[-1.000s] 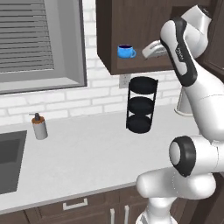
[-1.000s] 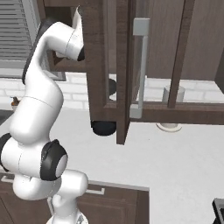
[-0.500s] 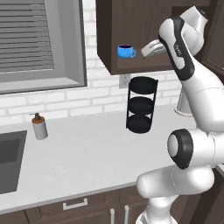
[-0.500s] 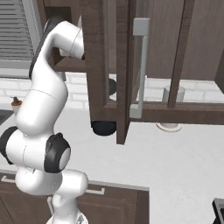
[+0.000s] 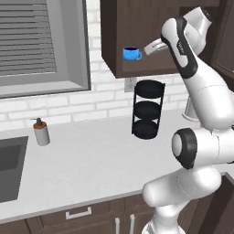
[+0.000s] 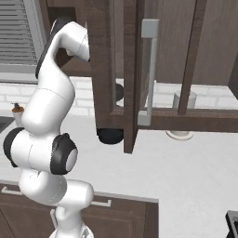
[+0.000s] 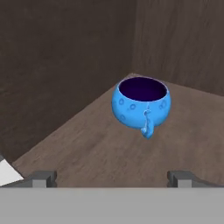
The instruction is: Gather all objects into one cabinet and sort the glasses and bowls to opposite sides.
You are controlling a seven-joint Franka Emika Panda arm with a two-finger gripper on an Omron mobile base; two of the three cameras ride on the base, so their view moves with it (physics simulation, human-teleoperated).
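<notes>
While the arm reached up into the open wall cabinet (image 5: 137,41), the gripper (image 7: 113,177) stood with its jaws spread wide and nothing between them. Its two dark fingertips (image 7: 41,177) rose far apart at the bottom of the hand view, well short of a blue mug (image 7: 141,106). That mug sat upright on the cabinet's brown wooden floor, near the back corner, its dark inside showing and its handle turned toward the hand. From the left base view the same blue mug (image 5: 131,53) rested at the left end of the cabinet's lowest shelf, with the gripper (image 5: 151,48) just beside it on the right, apart from it. Below the cabinet, a black three-tier rack (image 5: 147,109) stood on the pale counter (image 5: 87,160), and a soap dispenser (image 5: 41,132) stood near the sink (image 5: 9,169). The cabinet door (image 6: 139,69) with its grey bar handle (image 6: 149,69) hung open in the right base view.
</notes>
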